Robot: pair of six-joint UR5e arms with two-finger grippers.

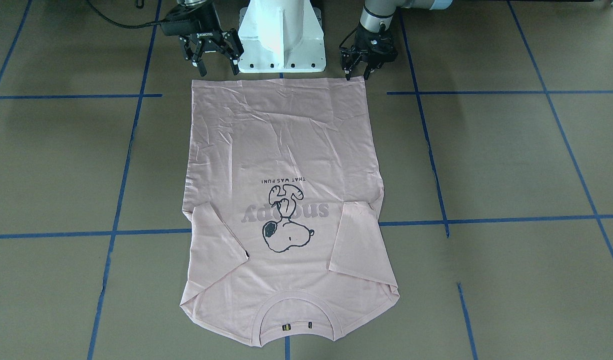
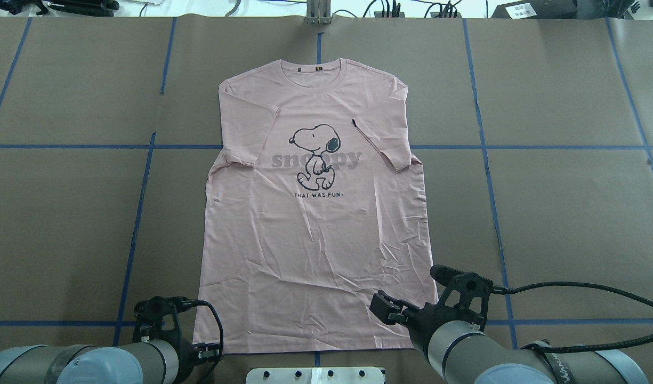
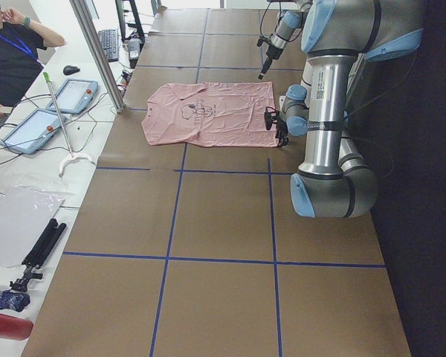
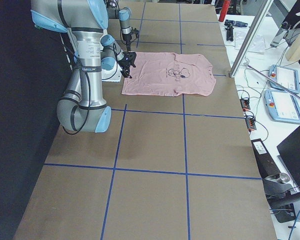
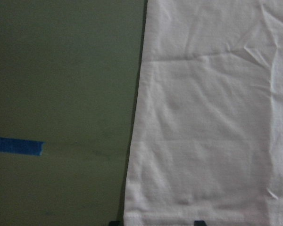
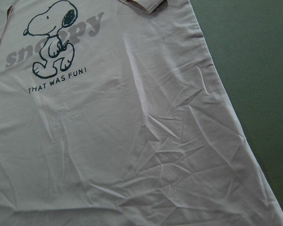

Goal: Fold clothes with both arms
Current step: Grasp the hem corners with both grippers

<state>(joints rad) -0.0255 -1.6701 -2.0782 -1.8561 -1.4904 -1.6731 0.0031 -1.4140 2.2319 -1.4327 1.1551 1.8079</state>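
The pale pink T-shirt (image 1: 286,150) lies flat and front up on the brown table, both sleeves folded inward, collar far from me and hem toward me. It also shows in the overhead view (image 2: 315,234). My left gripper (image 1: 356,76) is open and low at the hem's left corner. In the left wrist view (image 5: 155,223) its fingertips (image 5: 198,222) straddle the hem edge of the shirt (image 5: 207,117). My right gripper (image 1: 218,67) is open and empty, higher up over the hem's right corner. The right wrist view shows the shirt (image 6: 132,141) and bare table beside it.
The white pedestal base (image 1: 281,35) stands just behind the hem, between the two arms. Blue tape lines (image 1: 116,220) grid the brown table. An operator (image 3: 15,59), tablets (image 3: 37,126) and a metal post (image 3: 97,52) are beyond the collar end.
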